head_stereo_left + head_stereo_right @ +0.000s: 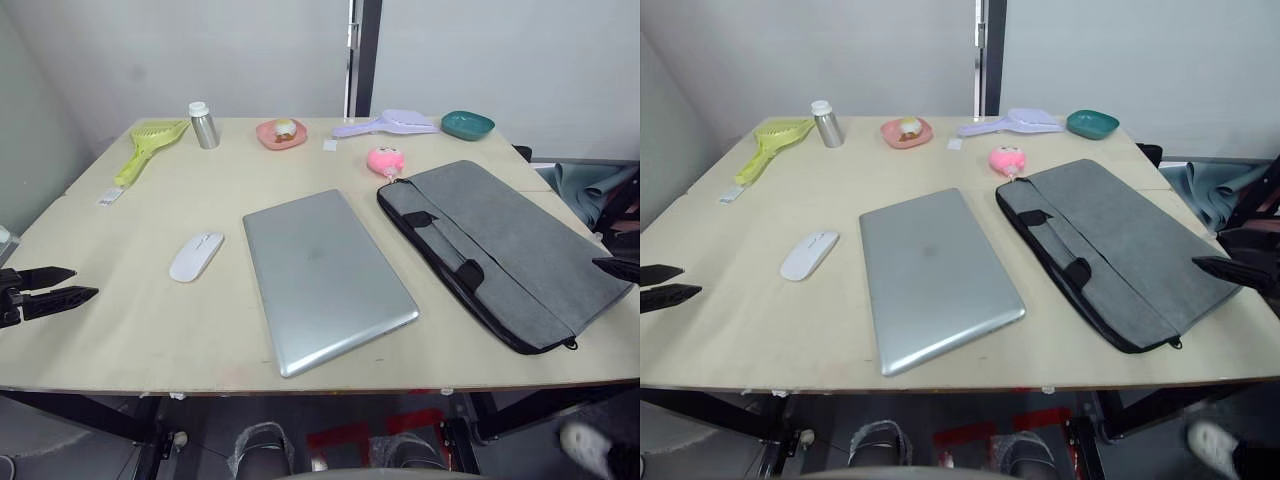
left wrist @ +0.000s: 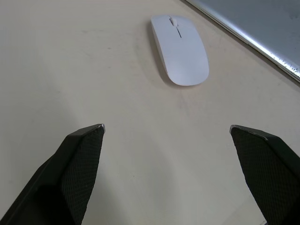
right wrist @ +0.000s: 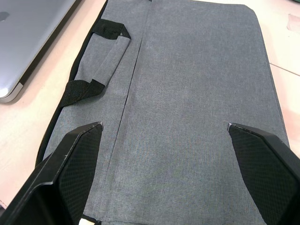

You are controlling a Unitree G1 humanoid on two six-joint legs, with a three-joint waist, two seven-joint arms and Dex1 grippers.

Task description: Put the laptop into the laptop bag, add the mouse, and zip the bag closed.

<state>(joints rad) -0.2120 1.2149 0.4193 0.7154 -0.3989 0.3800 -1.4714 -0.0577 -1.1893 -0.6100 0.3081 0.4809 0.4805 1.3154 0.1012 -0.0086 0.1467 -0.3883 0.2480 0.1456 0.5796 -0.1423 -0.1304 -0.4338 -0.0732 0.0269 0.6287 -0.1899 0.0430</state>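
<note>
The silver-grey laptop (image 1: 325, 275) lies shut and flat in the middle of the table. Right of it the dark grey laptop bag (image 1: 500, 245) lies flat, handles (image 1: 445, 245) toward the laptop. The white mouse (image 1: 196, 256) rests left of the laptop. My left gripper (image 1: 48, 290) hovers open at the table's left edge, pointing at the mouse (image 2: 180, 48) from a distance, nothing between its fingers (image 2: 77, 159). My right gripper (image 3: 164, 140) hangs open over the bag's (image 3: 197, 93) right part, empty; its fingertip (image 1: 1230, 270) shows at the bag's right edge.
Along the far edge stand a yellow-green scoop (image 1: 147, 145), a metal bottle (image 1: 204, 125), a pink dish (image 1: 281, 132) with something in it, a lilac brush (image 1: 390, 124) and a teal bowl (image 1: 467, 124). A pink plush toy (image 1: 386, 160) sits by the bag's far corner.
</note>
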